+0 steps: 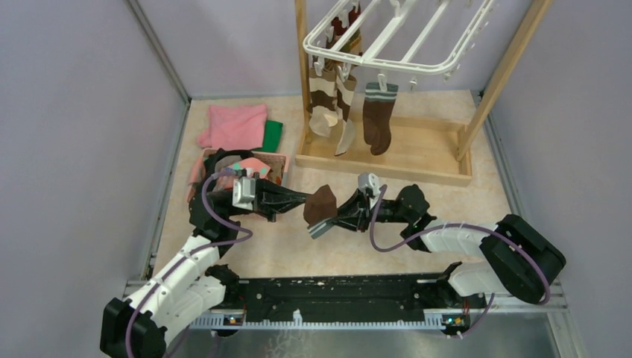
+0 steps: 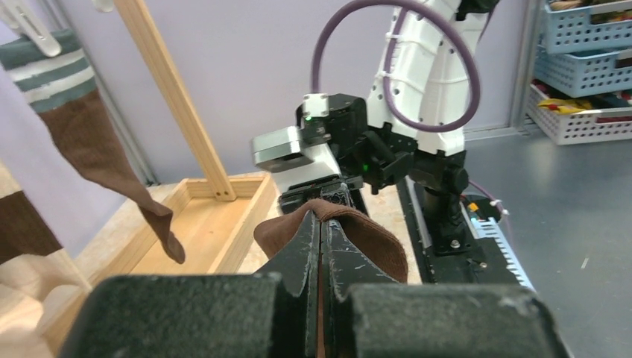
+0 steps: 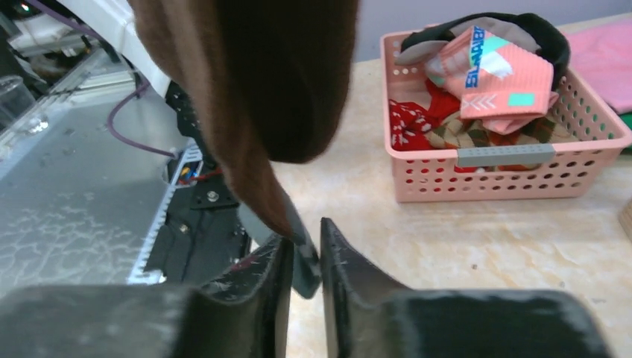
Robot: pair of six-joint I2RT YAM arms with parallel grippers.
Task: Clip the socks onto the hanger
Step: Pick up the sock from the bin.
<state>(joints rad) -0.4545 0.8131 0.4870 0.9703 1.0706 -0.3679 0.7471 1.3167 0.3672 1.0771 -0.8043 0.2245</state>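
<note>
A dark brown sock point(image 1: 322, 203) hangs above the table's middle, and my left gripper point(image 1: 305, 206) is shut on its upper fold. In the left wrist view the fabric point(image 2: 376, 246) drapes over both sides of the closed fingers point(image 2: 322, 218). My right gripper point(image 1: 330, 223) comes in from the right, its jaws drawn close on the sock's grey cuff point(image 3: 304, 262), which fills the narrow gap point(image 3: 304, 237). The white hanger point(image 1: 395, 45) hangs at the back. Two striped socks point(image 1: 326, 104) and a dark brown sock point(image 1: 378, 119) are clipped beneath it.
A pink basket point(image 1: 277, 160) point(image 3: 507, 183) holding several socks, one pink with teal patches point(image 3: 492, 71), stands behind my left arm. A folded pink cloth point(image 1: 235, 125) and a green cloth point(image 1: 273, 134) lie at the back left. The wooden post frame point(image 1: 387, 160) stands under the hanger.
</note>
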